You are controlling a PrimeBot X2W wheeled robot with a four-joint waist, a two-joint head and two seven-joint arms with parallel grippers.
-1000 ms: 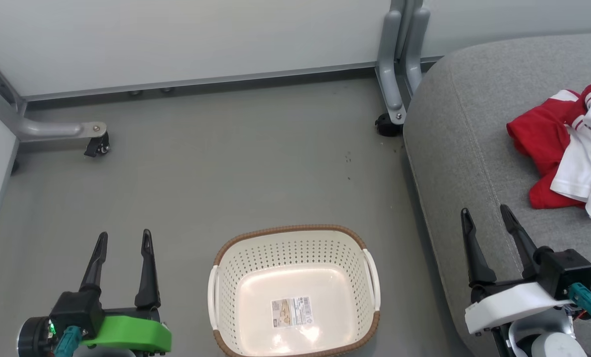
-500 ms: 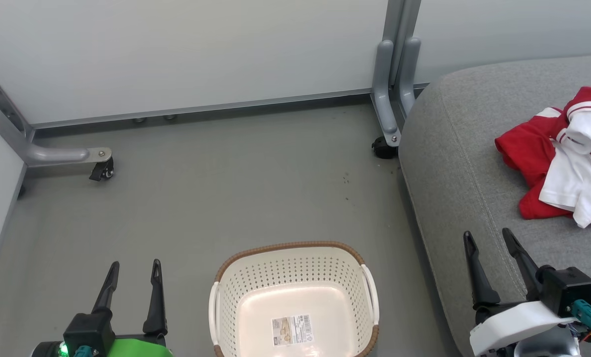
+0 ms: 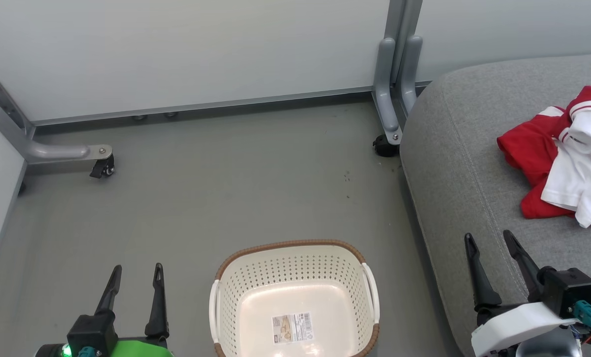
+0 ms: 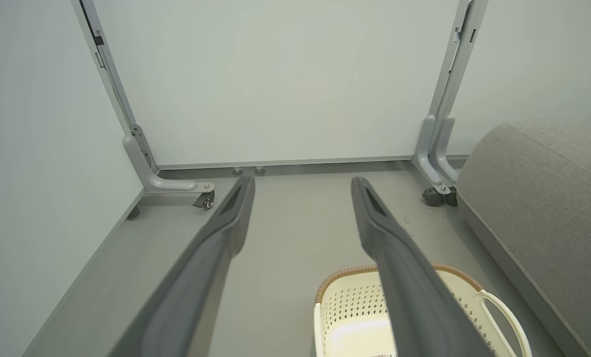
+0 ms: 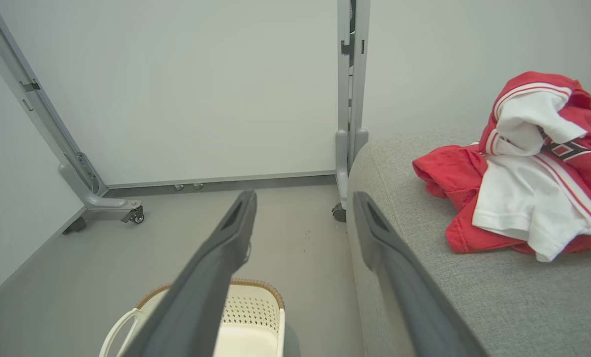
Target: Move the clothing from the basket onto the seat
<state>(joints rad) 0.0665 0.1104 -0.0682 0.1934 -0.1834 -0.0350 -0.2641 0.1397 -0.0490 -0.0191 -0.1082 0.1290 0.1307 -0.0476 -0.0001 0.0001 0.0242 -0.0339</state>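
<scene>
The red and white clothing (image 3: pixel 565 166) lies in a crumpled heap on the grey seat (image 3: pixel 464 148), at the right of the head view; the right wrist view shows the clothing (image 5: pixel 528 168) on the seat (image 5: pixel 499 297) too. The cream basket (image 3: pixel 365 277) stands on the floor at bottom centre, holding just a paper label (image 3: pixel 290 327). My left gripper (image 3: pixel 136 268) hangs open to the basket's left. My right gripper (image 3: pixel 489 236) is open over the seat's front edge, short of the clothing. Both hold nothing.
Pale partition walls close off the back and left. Their grey metal feet with castors stand on the floor at back left (image 3: pixel 99 163) and by the seat's corner (image 3: pixel 387 144). Grey floor (image 3: pixel 236 188) stretches between the basket and the wall.
The head camera has tilted up, so everything sits lower in the picture. Both grippers keep their open pose, and the clothing and basket lie as before.
</scene>
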